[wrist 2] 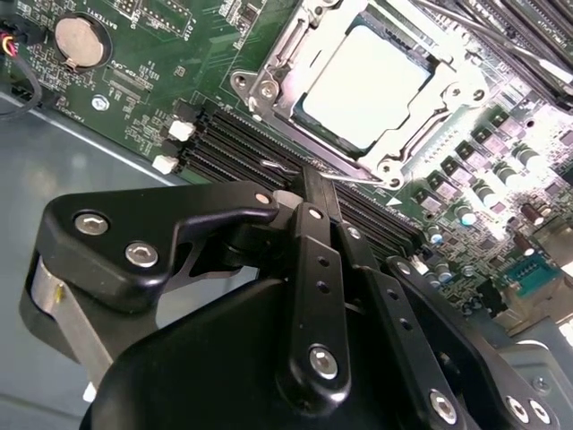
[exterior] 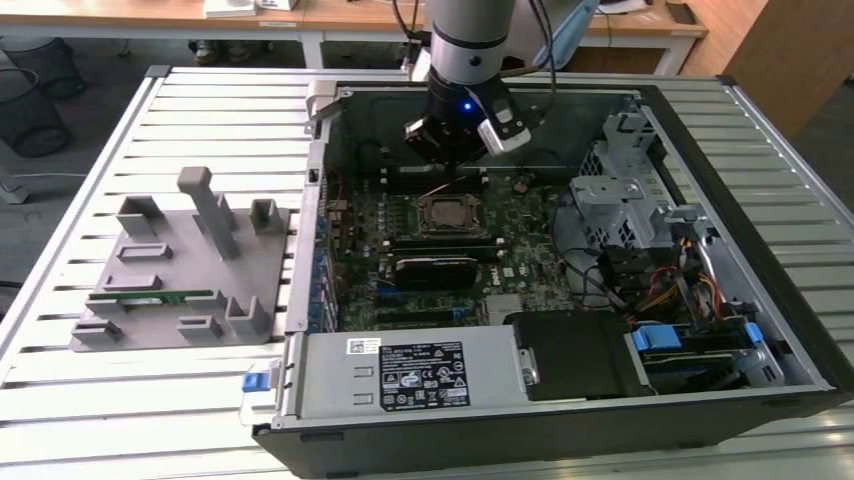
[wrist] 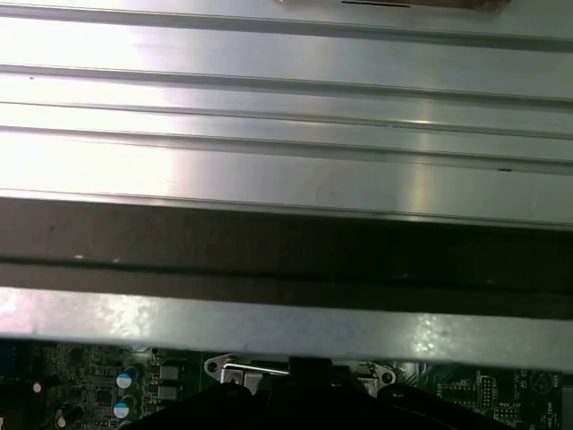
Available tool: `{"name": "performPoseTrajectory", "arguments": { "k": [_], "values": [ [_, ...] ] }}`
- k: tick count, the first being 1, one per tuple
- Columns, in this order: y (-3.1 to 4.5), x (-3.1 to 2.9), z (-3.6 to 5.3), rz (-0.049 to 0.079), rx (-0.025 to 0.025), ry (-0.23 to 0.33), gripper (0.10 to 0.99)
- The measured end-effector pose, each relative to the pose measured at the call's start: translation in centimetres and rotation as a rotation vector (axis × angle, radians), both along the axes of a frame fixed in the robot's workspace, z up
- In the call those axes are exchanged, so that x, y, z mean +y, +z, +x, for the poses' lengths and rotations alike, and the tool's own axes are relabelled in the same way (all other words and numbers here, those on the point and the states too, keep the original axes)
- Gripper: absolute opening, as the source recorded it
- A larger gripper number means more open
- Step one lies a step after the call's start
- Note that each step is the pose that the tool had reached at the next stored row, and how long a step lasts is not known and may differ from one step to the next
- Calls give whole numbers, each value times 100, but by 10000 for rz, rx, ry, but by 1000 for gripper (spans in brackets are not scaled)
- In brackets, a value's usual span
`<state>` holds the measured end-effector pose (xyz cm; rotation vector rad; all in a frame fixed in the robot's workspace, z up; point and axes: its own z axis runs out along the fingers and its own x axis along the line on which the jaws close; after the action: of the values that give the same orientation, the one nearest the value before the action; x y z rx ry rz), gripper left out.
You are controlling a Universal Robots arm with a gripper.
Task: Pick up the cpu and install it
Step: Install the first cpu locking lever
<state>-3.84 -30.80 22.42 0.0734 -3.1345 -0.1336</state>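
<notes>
A: Contents, the exterior view's left to right?
B: Grey fixture [exterior: 187,270] on bench [exterior: 80,420] holds green memory stick [exterior: 154,297]. Open case [exterior: 561,430]: cpu [wrist 2: 367,85] seated in motherboard socket [wrist 2: 269,90].
A: Gripper [exterior: 454,140]?
B: Above socket's far side; jaws shut, empty.

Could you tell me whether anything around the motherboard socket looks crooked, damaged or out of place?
Nothing stands out. The cpu lies flat and square inside the socket frame, with the tool above the motherboard beside it.

One cpu [wrist 2: 372,85], one socket [exterior: 446,212], one computer case [exterior: 561,425], one grey fixture [exterior: 187,270], one memory stick [exterior: 150,297].
</notes>
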Motion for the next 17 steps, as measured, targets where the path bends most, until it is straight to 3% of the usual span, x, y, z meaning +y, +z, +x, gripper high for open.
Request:
{"name": "performPoseTrajectory", "arguments": {
  "k": [17],
  "values": [
    [-49,5,88,1,0,1,106]
  ]
}}
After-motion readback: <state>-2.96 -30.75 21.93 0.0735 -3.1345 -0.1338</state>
